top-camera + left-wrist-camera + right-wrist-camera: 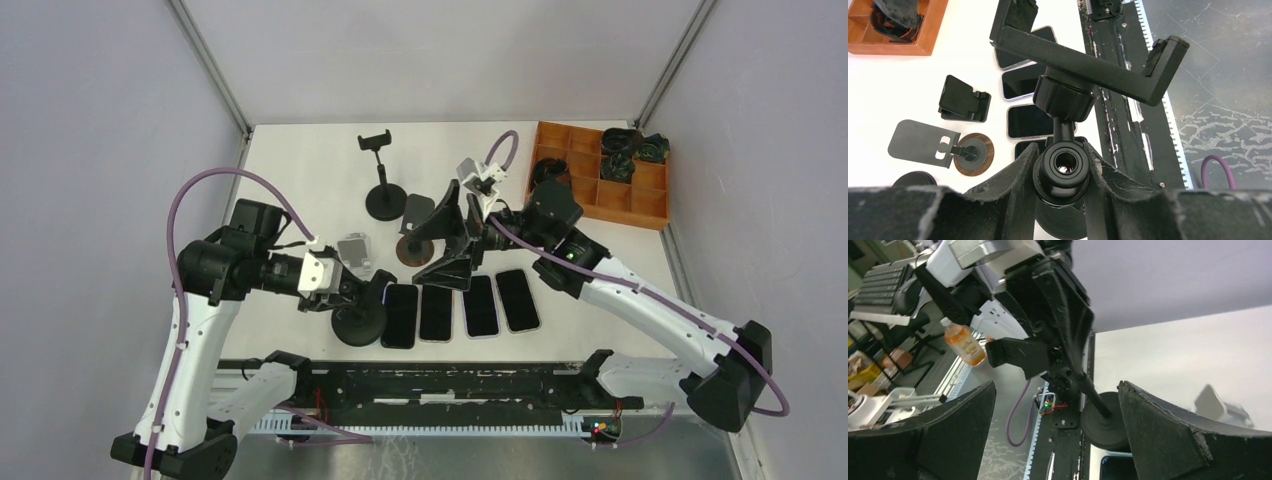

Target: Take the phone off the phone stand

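- The left gripper [1062, 170] is pinching the phone stand [1083, 57] at the round joint on its neck, one finger pressing on each side.
- The phone stand is being held up in the air over the near left of the table [300, 170], and its clamp arms are gaping open at the top of the left wrist view.
- Four phones [436, 313] are lying flat, screens up, in a row on the table. The leftmost is sitting just right of the stand's base, and I cannot tell which one is the task's phone.
- The right gripper [445, 250] is hovering just beyond the far ends of the middle phones, its fingers spread wide and gripping nothing.
- A second stand [384, 200] is standing upright farther back, well apart from both grippers.
- A wooden-based stand [973, 154] is resting between the second stand and the right gripper.
- An orange tray [610, 190] is sitting at the far right corner, with dark items filling some of its compartments.
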Robot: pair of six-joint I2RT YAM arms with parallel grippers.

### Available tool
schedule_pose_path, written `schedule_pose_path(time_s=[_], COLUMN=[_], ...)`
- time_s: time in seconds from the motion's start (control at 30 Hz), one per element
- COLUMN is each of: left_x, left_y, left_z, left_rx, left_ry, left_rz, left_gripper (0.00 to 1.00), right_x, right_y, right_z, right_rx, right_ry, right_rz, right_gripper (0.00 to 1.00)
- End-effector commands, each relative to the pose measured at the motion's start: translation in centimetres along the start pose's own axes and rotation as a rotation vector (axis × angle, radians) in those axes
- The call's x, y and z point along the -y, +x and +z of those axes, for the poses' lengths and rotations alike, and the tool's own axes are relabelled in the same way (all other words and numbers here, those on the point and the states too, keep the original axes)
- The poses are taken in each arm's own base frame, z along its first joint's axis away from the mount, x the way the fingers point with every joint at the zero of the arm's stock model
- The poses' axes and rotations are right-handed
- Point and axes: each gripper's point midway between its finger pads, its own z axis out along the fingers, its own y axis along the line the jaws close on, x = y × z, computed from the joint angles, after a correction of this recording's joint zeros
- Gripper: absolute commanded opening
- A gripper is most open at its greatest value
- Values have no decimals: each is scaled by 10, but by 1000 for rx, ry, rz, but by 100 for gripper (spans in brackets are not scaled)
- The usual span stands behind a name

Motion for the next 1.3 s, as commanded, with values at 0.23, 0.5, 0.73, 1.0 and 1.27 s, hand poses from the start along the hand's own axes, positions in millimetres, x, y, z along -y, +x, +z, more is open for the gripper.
schedule_pose_path(time_s=[0.23, 0.5, 0.73, 1.0, 1.27], left_x=[4, 4, 4, 3, 2], left_y=[-24, -24, -25, -26, -28], left_z=[-1, -1, -1, -2, -3], left_rx=[92, 90, 91, 84, 85], left_ry=[6, 5, 5, -2, -6], left_rz=[38, 41, 43, 57, 65], left_gripper=[2, 2, 2, 3, 2], right_x=[-42, -55, -57, -48, -39], right_y=[-1, 6, -1, 7, 17], right_z=[53, 59, 63, 69, 71], right_rx=[-72, -89, -83, -138, -180], right_ry=[-222, -273, -274, -253, -219], right_rz=[-132, -135, -135, -115, -98], right_gripper=[95, 77, 51, 50, 61])
